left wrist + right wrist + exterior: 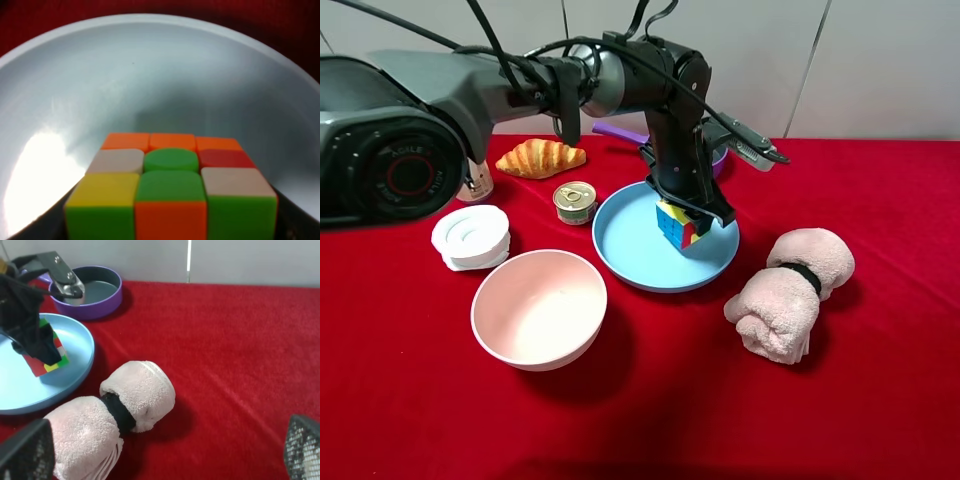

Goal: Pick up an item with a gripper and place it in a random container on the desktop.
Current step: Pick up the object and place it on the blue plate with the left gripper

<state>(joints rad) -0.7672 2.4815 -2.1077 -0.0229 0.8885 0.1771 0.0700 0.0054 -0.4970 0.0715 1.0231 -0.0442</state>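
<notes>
Left end effector [692,212]: closed on the puzzle cube [678,226], black fingers clamped on the cube's upper part from both sides. The cube sits tilted inside the rim of the light-blue plate [630,265], toward the plate's right half in the exterior view. Cannot tell whether its lower corner touches the plate floor. The left wrist view has the cube's top face in its lower part, with the plate's bare interior beyond it.

Right end effector [162,457]: fingers spread wide, nothing between them, above the red counter [880,400] near the rolled pink towel [788,292].

Pink bowl [538,308] just beside the plate, front-left. Purple pan [95,290] behind the plate. Croissant [541,158] and tin [575,201] to its left.
</notes>
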